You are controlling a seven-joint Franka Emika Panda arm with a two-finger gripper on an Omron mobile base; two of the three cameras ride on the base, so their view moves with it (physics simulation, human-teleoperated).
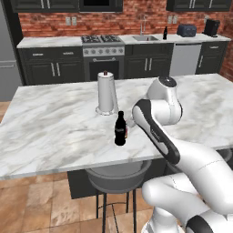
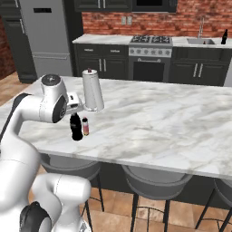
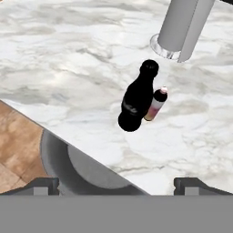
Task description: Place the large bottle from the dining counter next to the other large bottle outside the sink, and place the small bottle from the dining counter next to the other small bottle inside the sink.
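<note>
On the marble dining counter [image 1: 54, 127] a large black bottle [image 1: 120, 129] [image 2: 76, 128] [image 3: 136, 98] stands upright near the front edge. A small bottle [image 2: 85, 126] [image 3: 156, 104] with pinkish contents and a pale cap stands right beside it. My gripper [image 3: 116, 184] hovers above them, over the counter's near edge, open and holding nothing. On the back counter the other large bottle [image 1: 165, 33] [image 2: 224, 37] stands just right of the sink [image 1: 145, 38] [image 2: 200, 41]. The other small bottle inside the sink is hidden by the basin.
A paper towel roll on a holder [image 1: 107, 93] [image 2: 93, 89] [image 3: 184, 27] stands just behind the two bottles. Grey stools [image 1: 118, 177] [image 2: 156, 181] sit under the counter's front edge. A stove [image 1: 102, 50] and toaster [image 1: 186, 30] line the back wall.
</note>
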